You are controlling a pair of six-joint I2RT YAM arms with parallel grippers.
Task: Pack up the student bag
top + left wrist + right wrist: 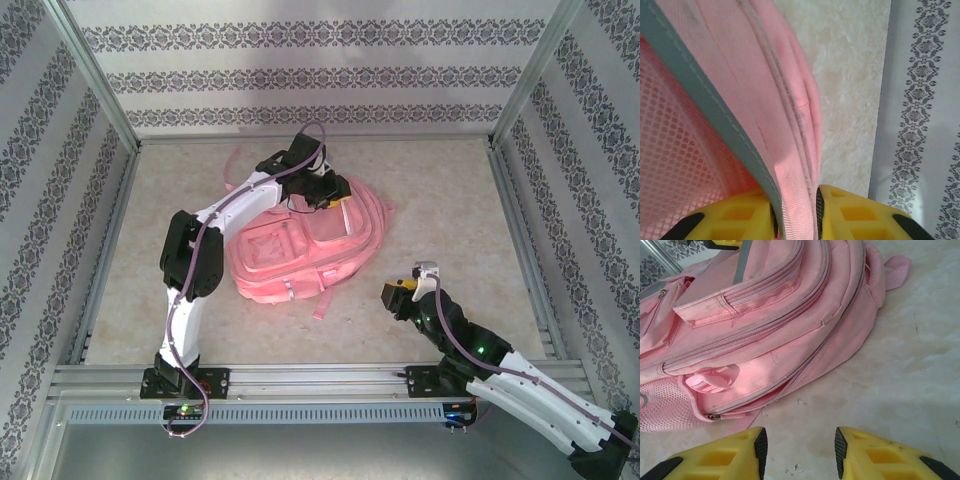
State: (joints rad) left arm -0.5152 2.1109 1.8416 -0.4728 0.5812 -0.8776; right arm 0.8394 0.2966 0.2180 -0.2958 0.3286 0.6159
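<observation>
From above, the student bag (pixel 300 250) lies flat on the worktop (pixel 450 200), left of centre. The left gripper (pixel 335 200) is at its far edge, and the right gripper (pixel 390 293) is off its right side, apart from it. The left wrist view adds the detail: yellow fingers (pixel 860 215) still parted around a pink fold with grey trim (pixel 715 115). In the right wrist view the jaws stand parted with nothing between them, above bare worktop — the bag's zippers (pixel 765 322) and mesh side pocket (pixel 665 410) lie just beyond.
</observation>
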